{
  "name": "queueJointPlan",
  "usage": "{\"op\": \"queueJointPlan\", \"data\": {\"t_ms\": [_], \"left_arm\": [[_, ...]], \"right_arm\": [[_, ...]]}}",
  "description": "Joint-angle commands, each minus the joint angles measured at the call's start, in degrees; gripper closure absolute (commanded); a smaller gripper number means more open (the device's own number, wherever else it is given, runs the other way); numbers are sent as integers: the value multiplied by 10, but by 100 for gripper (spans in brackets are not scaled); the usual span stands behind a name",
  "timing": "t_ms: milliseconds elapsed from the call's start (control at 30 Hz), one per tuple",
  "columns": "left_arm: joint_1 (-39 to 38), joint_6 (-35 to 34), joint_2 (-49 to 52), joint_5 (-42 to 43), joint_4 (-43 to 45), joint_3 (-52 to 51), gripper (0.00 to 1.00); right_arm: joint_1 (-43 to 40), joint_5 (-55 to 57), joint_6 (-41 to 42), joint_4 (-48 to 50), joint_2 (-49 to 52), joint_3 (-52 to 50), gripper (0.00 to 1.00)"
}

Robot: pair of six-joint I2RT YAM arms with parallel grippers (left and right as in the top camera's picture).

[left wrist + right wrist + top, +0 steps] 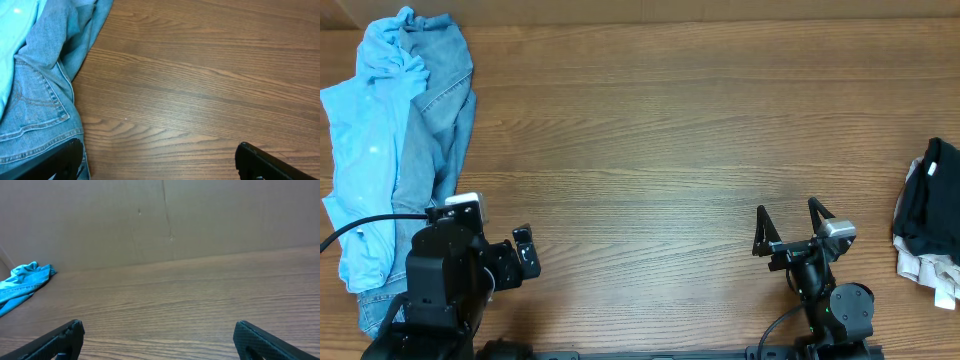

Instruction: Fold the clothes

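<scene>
A crumpled black T-shirt [938, 195] lies at the table's right edge. A light blue shirt [365, 150] and blue denim jeans [442, 110] are heaped at the far left. The jeans [35, 100] also fill the left of the left wrist view, and the blue heap [22, 280] shows far off in the right wrist view. My left gripper [510, 255] [159, 160] is open and empty over bare wood, right beside the jeans. My right gripper [788, 222] [159, 335] is open and empty, left of the black T-shirt and apart from it.
A whitish cloth [920, 262] lies under and below the black T-shirt. A brown cardboard wall [165, 220] stands along the table's far edge. The wooden table [650, 130] is bare between the two heaps.
</scene>
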Motion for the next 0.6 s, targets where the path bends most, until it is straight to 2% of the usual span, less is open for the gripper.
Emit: {"op": "queueJointPlan", "data": {"t_ms": [0,67,133,200,267,367,467,533,567], "left_arm": [[33,31,-47,-19,-8,-24,0],[64,31,-103,-20,15,-87,0],[79,36,-188,-8,104,-198,0],[79,62,-235,17,156,-254,0],[79,114,-315,63,284,-359,0],[79,155,-366,89,466,-465,0],[79,153,-380,84,608,-544,0],[79,144,-380,87,653,-585,0],[79,143,-380,87,636,-584,0]], "right_arm": [[-1,-3,0,4,-6,-6,0],[-1,-3,0,4,-6,-6,0],[-1,-3,0,4,-6,-6,0],[-1,-3,0,4,-6,-6,0],[-1,-3,0,4,-6,-6,0],[-1,-3,0,4,-6,-6,0],[-1,-3,0,4,-6,-6,0],[-1,-3,0,4,-6,-6,0],[-1,-3,0,4,-6,-6,0]]}}
